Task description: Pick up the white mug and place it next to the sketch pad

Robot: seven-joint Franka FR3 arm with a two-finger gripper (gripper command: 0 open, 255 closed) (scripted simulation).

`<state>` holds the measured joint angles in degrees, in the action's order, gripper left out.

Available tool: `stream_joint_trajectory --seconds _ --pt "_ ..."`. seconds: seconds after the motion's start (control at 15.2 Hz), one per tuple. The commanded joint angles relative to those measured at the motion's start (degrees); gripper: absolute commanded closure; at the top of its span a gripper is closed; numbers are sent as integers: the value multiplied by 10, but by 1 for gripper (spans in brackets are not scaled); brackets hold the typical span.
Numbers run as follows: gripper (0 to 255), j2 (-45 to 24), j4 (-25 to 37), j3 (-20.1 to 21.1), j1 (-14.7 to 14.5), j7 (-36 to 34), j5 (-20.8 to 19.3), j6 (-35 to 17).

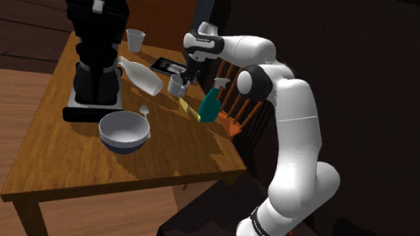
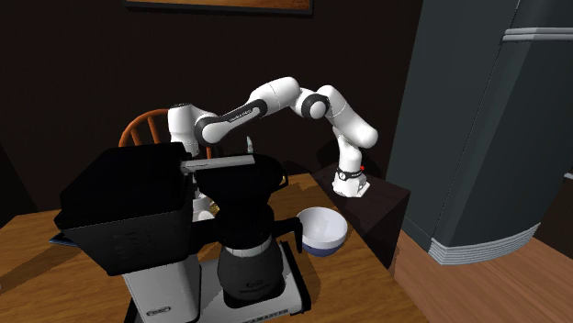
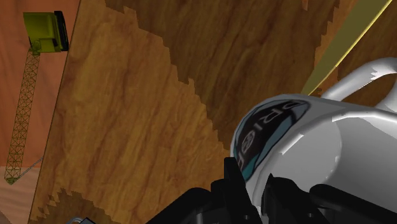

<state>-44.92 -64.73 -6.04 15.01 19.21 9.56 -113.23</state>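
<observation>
Pincer is seen clamped on the wall of the white mug, which is placed just beside the dark pad, low at the wooden surface.

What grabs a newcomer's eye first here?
The big black coffee maker looms in the second exterior view's foreground. Then comes the white arm stretching over the wooden table, with its gripper down at the white mug near a teal spray bottle.

White mug w/ dark-teal logo, upright, just beside flat dark sketch pad.
</observation>
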Motion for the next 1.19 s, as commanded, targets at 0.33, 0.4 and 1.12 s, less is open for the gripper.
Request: stream_joint_trajectory --seconds 0.33,0.4,1.12 --pt "0 0 0 0 0 0 0 0" --pt "0 7 7 -1 1 -1 -1 14" --pt "0 22 35 -2 4 -3 -3 57"
